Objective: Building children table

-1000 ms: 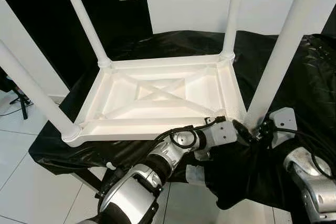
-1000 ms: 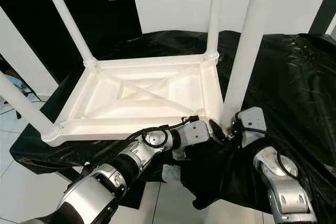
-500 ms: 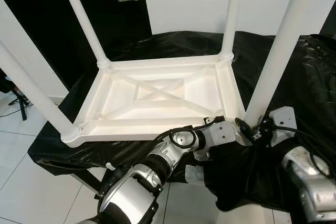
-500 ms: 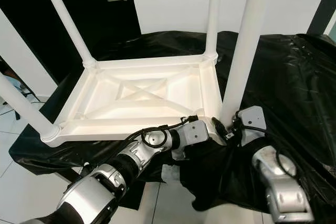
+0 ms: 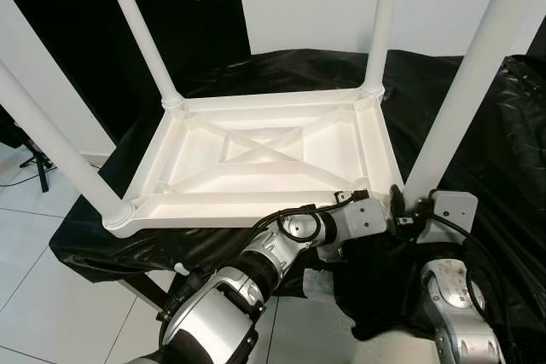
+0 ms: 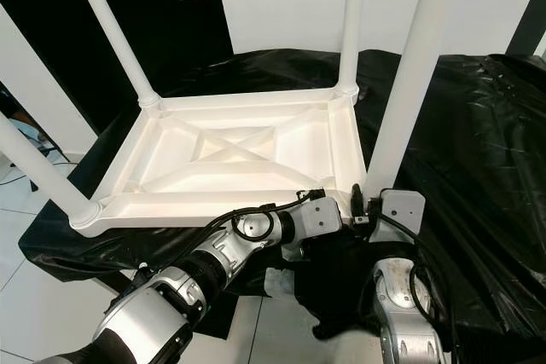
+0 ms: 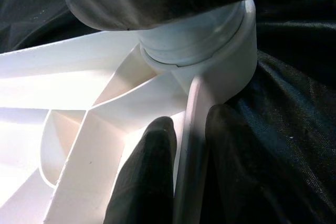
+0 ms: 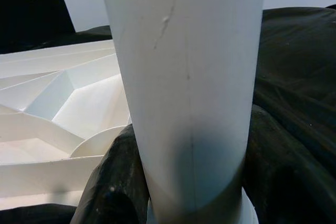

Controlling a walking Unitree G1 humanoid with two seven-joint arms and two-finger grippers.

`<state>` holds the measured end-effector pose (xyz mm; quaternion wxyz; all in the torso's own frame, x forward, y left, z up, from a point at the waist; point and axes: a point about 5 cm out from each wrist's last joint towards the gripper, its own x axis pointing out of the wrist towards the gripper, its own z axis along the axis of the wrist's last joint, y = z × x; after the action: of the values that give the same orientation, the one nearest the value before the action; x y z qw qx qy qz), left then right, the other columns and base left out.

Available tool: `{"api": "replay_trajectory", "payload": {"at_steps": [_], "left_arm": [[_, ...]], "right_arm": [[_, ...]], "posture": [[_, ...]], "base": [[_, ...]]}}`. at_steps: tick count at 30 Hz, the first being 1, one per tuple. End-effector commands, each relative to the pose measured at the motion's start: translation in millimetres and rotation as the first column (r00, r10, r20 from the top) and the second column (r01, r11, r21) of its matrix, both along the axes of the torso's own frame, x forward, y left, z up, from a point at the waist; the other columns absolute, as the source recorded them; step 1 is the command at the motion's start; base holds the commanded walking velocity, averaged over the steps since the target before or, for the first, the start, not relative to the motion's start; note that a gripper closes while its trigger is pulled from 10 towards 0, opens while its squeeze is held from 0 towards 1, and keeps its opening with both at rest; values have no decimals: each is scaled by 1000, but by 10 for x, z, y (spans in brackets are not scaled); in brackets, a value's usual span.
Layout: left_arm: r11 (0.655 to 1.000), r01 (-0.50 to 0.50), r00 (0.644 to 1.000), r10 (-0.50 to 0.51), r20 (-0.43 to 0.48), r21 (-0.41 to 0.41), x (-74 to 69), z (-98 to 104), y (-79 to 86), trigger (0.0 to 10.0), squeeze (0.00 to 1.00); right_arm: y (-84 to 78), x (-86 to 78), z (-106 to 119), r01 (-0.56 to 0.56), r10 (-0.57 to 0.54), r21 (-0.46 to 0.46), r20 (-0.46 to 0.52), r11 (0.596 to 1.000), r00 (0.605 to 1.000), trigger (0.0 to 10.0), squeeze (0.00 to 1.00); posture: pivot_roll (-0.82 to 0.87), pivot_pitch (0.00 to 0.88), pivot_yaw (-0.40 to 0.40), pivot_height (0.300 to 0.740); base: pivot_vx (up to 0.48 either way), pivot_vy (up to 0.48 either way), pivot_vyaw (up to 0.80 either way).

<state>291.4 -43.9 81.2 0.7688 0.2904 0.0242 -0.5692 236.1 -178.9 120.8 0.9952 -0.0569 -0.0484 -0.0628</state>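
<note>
- On the worktop [image 5: 478,125], draped in black sheet, the white table [image 5: 256,159] lies upside down with four legs standing up; best kept flat while the last corner is finished.
- The near right leg [image 5: 465,83] stands in its corner socket [image 7: 220,61]; it probably wants turning straight about its own axis, never levered sideways.
- The right gripper [image 8: 191,203] has its fingers [image 8: 113,182] clasped round that leg's foot.
- The left gripper [image 7: 190,171] pinches the table's rim beside the socket, fingers [image 7: 149,177] closed on it, bracing against twist.
</note>
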Motion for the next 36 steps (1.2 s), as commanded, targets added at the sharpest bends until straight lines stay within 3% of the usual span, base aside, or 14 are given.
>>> {"api": "replay_trajectory", "payload": {"at_steps": [1, 3, 4, 5, 6, 7, 8, 10, 11, 19, 24, 34, 35, 36], "left_arm": [[983, -94, 984, 116, -133, 160, -194, -502, 164, 10000, 0], [983, -94, 984, 116, -133, 160, -194, -502, 164, 10000, 0], [983, -95, 984, 116, -132, 159, -190, -495, 160, 10000, 0], [983, -95, 984, 116, -132, 159, -190, -495, 160, 10000, 0], [983, -95, 984, 116, -132, 158, -191, -497, 161, 10000, 0], [983, -95, 984, 116, -132, 158, -191, -497, 161, 10000, 0], [983, -93, 984, 115, -134, 159, -201, -506, 164, 10000, 0], [983, -91, 984, 113, -135, 160, -209, -514, 165, 10000, 0], [983, -90, 984, 113, -136, 160, -214, -518, 164, 10000, 0], [984, -88, 984, 110, -138, 155, -215, -507, 145, 10000, 0], [984, -88, 984, 110, -139, 157, -217, -511, 145, 10000, 0], [983, -99, 983, 120, -136, 153, -200, -501, 157, 10000, 0], [983, -99, 983, 120, -137, 154, -202, -505, 160, 10000, 0], [983, -99, 983, 120, -137, 154, -203, -507, 162, 10000, 0]], "right_arm": [[-33, 18, 12, 21, -20, -8, 14, 1000, 1000, 8275, 0], [-33, 18, 12, 21, -20, -8, 14, 1000, 1000, 8275, 0], [0, 25, 3, 3, -3, -13, 6, 1000, 1000, 10000, 0], [0, 25, 3, 3, -3, -13, 6, 1000, 1000, 10000, 0], [21, 30, -12, -8, 8, -17, -1, 1000, 1000, 10000, 851], [21, 30, -12, -8, 8, -17, -1, 1000, 1000, 10000, 851], [60, 31, -36, -57, 57, -13, -13, 998, 998, 10000, 1000], [103, 30, -63, -121, 121, -6, -25, 993, 992, 10000, 1000], [139, 26, -88, -185, 185, -6, -37, 983, 982, 10000, 0], [76, 58, -103, -332, 329, -49, -65, 942, 942, 10000, 0], [-29, 124, -97, -509, 497, -39, -166, 860, 852, 10000, 0], [-160, 134, -132, -645, 602, -66, -297, 762, 741, 10000, 0], [-198, 143, -127, -654, 606, -76, -311, 752, 732, 4667, 0], [-228, 152, -118, -659, 606, -87, -318, 747, 729, 4000, 0]], "posture": [[36, 0, 88, 740], [36, 0, 88, 740], [35, 0, 87, 740], [35, 0, 87, 740], [32, 0, 89, 740], [32, 0, 89, 740], [30, 0, 89, 740], [28, 0, 89, 740], [27, 0, 89, 740], [25, 0, 89, 740], [22, 0, 88, 740], [30, 0, 83, 740], [31, 0, 83, 740], [31, 0, 83, 740]], "base": [[0, 0, 0], [0, 0, 0], [0, 0, 0], [0, 0, 0], [0, 0, 0], [0, 0, 0], [0, 0, 0], [0, 0, 0], [0, 0, 0], [0, 0, 0], [0, 0, 0], [0, 0, 0], [0, 0, 0], [0, 0, 0]]}}
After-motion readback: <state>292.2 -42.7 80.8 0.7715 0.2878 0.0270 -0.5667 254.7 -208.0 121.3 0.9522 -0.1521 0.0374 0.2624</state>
